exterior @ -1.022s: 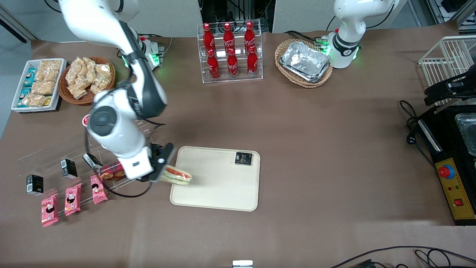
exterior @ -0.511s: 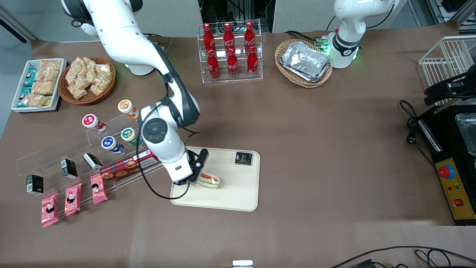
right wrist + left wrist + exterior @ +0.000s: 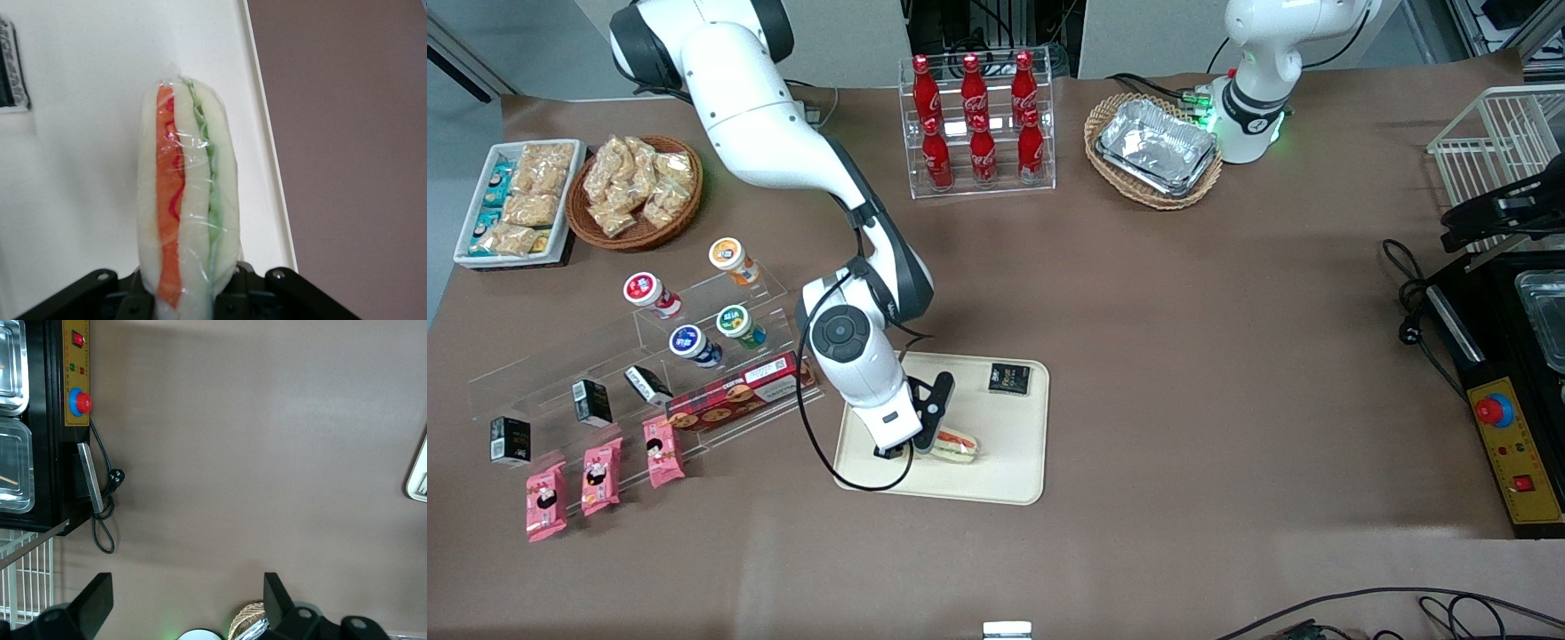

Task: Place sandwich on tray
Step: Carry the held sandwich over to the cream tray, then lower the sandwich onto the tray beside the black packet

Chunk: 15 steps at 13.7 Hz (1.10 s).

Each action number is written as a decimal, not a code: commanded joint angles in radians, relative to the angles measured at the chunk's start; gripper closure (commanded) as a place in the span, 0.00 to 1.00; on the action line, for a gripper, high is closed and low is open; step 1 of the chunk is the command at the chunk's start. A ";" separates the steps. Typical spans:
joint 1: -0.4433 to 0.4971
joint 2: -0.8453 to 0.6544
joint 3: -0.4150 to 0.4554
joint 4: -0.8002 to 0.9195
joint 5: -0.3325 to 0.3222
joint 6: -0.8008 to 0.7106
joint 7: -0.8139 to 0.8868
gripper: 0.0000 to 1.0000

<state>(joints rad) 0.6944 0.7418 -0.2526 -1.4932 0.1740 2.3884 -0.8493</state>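
While your gripper [image 3: 929,442] is pinching the sandwich [image 3: 953,445] by one end, it hangs over the tray [image 3: 1014,471], nearer the front camera than the tray's middle. From the wrist you see the sandwich [image 3: 188,200] sticking out from between the fingers, its red and green stripes facing the camera, with the tray's [image 3: 80,187] cream floor under it and the rim close beside it. Whether the wrap already touches the tray you cannot tell. You are at the set-down step: carrying looks finished, and what remains, by my reading, is to lower the last bit, spread the fingers and lift straight up so the wedge does not drag or tip over the rim.

On the tray a small dark packet [image 3: 1009,379] lies near a corner farther from the front camera, well apart from the sandwich. Farther off, a wicker basket [image 3: 636,233] holds bagged snacks, another basket [image 3: 1149,197] holds foil trays, and a clear rack [image 3: 980,182] holds red bottles.
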 commanded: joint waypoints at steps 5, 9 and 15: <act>-0.039 0.060 -0.002 0.056 0.015 0.009 -0.024 0.94; -0.030 0.080 0.000 0.053 0.019 0.041 -0.014 0.86; -0.015 0.102 0.001 0.068 0.019 0.069 -0.014 0.22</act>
<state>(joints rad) 0.6783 0.8070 -0.2492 -1.4732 0.1740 2.4252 -0.8609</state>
